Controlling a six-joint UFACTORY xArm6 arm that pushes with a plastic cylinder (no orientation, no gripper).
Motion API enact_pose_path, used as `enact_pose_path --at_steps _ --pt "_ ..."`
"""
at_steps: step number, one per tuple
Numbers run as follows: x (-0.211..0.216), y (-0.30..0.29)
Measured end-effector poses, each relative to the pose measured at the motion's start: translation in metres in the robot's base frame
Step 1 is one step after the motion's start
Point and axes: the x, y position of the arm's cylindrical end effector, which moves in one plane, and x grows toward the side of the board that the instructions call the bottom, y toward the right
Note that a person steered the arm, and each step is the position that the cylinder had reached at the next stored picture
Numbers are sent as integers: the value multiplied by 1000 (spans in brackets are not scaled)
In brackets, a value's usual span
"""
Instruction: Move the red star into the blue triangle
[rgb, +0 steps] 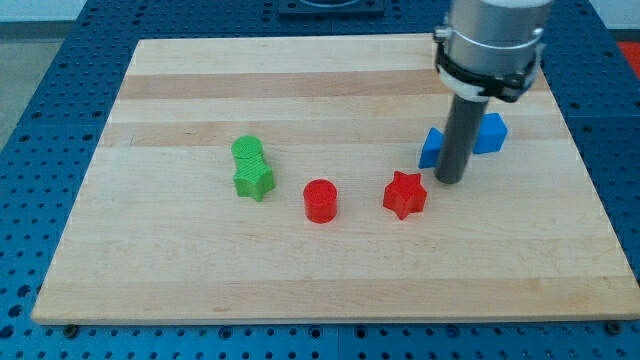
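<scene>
Wooden board (330, 270) on a blue perforated table (40, 110), read from the view's bottom upward. Nearest me, a red cylinder (320, 201) stands close to the board's middle. At its 3 o'clock, near but apart, lies the red star (404, 194), the piece I am tasked with. At the cylinder's 10 o'clock sits a green star (254, 181), touching a second green block (247, 151) at its 12 o'clock, shape unclear. My tip (449, 182) rests just beside the red star at its 2 o'clock; contact cannot be judged. The rod carries no fingers, so nothing is held. Behind the rod, at the star's 1 o'clock, sits the blue triangle (432, 150), partly hidden. Farther right is another blue block (489, 133); whether the two touch is hidden.
</scene>
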Motion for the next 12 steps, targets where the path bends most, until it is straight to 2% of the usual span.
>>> enact_pose_path --at_steps 1,2,3,4,5,7,10,12 --pt "36 21" --pt "70 -34" --pt "70 -78" --pt "57 -87" --pt "52 -80" --pt "13 -55" --pt "9 -111" --pt "-23 -89"
